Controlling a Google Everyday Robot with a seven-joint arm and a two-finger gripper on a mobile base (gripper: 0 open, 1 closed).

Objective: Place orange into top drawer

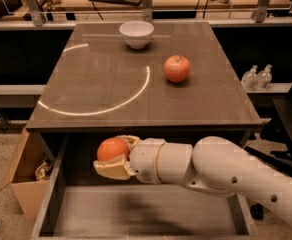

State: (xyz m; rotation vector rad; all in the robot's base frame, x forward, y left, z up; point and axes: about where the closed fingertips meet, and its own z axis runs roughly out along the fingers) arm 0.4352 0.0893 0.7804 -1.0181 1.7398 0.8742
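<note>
My gripper (115, 155) is shut on the orange (112, 149), a smooth bright round fruit held between the two tan fingers (112, 170). It hangs over the back left part of the open top drawer (151, 211), above its flat grey bottom and just in front of the table's front edge. The white arm reaches in from the lower right and hides part of the drawer's right side.
On the table (101, 89) stand a redder apple (177, 68) at right and a white bowl (136, 33) at the back. A cardboard box (23, 171) sits on the floor left of the drawer. Two small bottles (256, 76) stand on a shelf at right.
</note>
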